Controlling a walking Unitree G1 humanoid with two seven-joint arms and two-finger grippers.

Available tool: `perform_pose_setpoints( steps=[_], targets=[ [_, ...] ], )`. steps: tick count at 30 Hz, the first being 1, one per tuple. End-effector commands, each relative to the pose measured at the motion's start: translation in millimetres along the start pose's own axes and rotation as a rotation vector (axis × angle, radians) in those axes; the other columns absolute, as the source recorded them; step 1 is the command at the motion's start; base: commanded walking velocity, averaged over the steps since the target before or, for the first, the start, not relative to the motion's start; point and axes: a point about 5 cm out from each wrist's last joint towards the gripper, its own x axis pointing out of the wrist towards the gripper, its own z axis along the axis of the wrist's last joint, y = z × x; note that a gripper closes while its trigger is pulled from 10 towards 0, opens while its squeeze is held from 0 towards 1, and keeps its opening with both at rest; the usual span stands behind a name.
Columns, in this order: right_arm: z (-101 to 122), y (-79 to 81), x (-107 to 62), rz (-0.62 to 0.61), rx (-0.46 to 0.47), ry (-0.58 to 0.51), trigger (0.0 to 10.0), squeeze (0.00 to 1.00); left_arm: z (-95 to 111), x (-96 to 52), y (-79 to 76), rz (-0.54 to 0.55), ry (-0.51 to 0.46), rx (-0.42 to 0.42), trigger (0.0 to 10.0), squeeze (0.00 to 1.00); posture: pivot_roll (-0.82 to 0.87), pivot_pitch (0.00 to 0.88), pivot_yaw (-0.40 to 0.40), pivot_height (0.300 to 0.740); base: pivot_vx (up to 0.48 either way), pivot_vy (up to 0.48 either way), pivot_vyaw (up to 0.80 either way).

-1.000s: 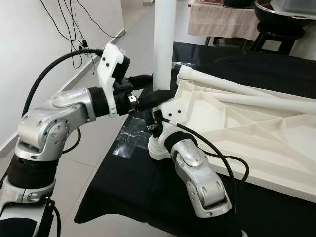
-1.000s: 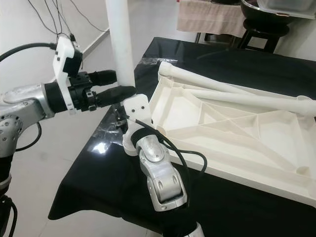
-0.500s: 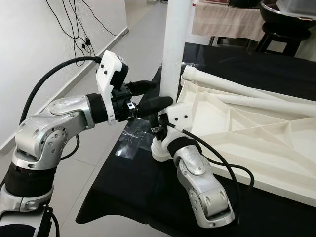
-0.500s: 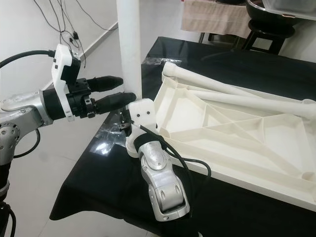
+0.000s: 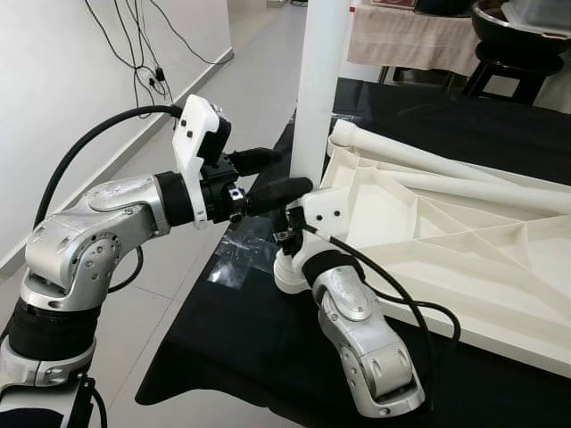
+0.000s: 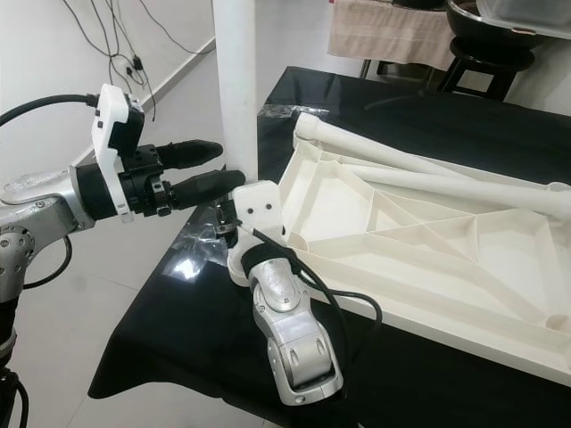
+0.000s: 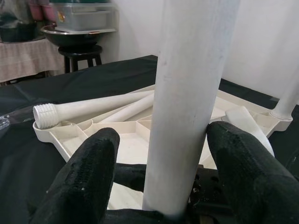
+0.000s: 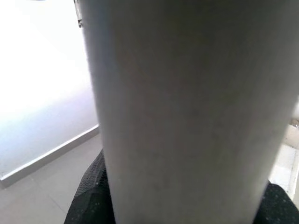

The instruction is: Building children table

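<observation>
1. Left eye view: a white table leg (image 5: 319, 85) stands upright at the near corner of the upturned white tabletop (image 5: 464, 259), which lies on a table draped in black cloth (image 5: 241, 339). The left gripper (image 5: 287, 175) reaches in from the left with its two black fingers spread wide, one on each side of the leg and not pressing it. The right gripper (image 5: 290, 234) sits low at the leg's base, hidden behind its own white wrist block; the silver right forearm (image 5: 361, 343) crosses in front of the tabletop's near edge. Two loose legs (image 5: 446, 178) lie across the tabletop's ribs.

2. Right eye view: a crumpled clear plastic sheet (image 6: 192, 250) lies on the cloth just beside the right wrist. Cables (image 6: 116, 45) hang on the white wall, and a black stool (image 6: 486, 62) with a dark bowl stands beyond the table.

3. Left wrist view: the fingers (image 7: 86, 172) flank the upright leg with a small gap on the left side only. A threaded leg end (image 7: 46, 114) rests on the tabletop rim behind.

4. Right wrist view: the leg (image 8: 191, 112) stands very close, with black fingers (image 8: 91, 200) at both its sides, apparently closed around it.
</observation>
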Motion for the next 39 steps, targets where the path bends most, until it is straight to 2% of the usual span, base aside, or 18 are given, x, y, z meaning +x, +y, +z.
perform_pose_setpoints(
  steps=[1,5,7,9,23,35,39],
  targets=[
    [-51.0,-0.8,-11.7,-0.084,0.154,0.257,0.0,0.00,0.1,-0.4,-3.6,-0.012,-0.003,-0.004,10.0,0.00,0.11,0.155,-0.015,0.740,0.000,0.000,0.00],
    [-43.4,-0.8,-9.2,-0.075,0.167,0.203,0.0,0.00,-0.1,-0.2,-4.0,-0.013,-0.004,-0.004,10.0,0.00,0.11,0.155,-0.015,0.740,0.000,0.000,0.00],
    [-30.6,0.0,-6.6,-0.047,0.168,0.110,0.0,0.00,-0.2,0.0,-4.6,-0.013,-0.004,-0.004,10.0,0.00,0.11,0.154,-0.016,0.740,0.000,0.000,0.00],
    [-24.0,1.9,-6.8,-0.020,0.156,0.064,0.0,0.00,-0.2,-0.1,-4.9,-0.012,-0.004,-0.003,10.0,0.00,0.11,0.153,-0.016,0.740,0.000,0.000,0.00],
    [-9.9,5.9,-7.0,0.036,0.173,-0.010,0.0,0.00,-1.1,-1.1,-5.5,-0.008,-0.003,-0.007,10.0,0.00,0.11,0.159,-0.010,0.740,0.000,0.000,0.00],
    [-11.7,7.8,-8.0,0.051,0.176,-0.008,0.0,0.00,-1.4,-1.8,-5.9,-0.007,0.000,-0.009,10.0,0.00,0.11,0.162,-0.009,0.740,0.000,0.000,0.00],
    [2.5,6.5,-2.7,0.053,0.198,-0.055,0.0,0.00,-1.3,-1.7,-5.9,-0.008,0.001,-0.009,10.0,0.00,0.11,0.162,-0.009,0.740,0.000,0.000,0.00]
  ],
)
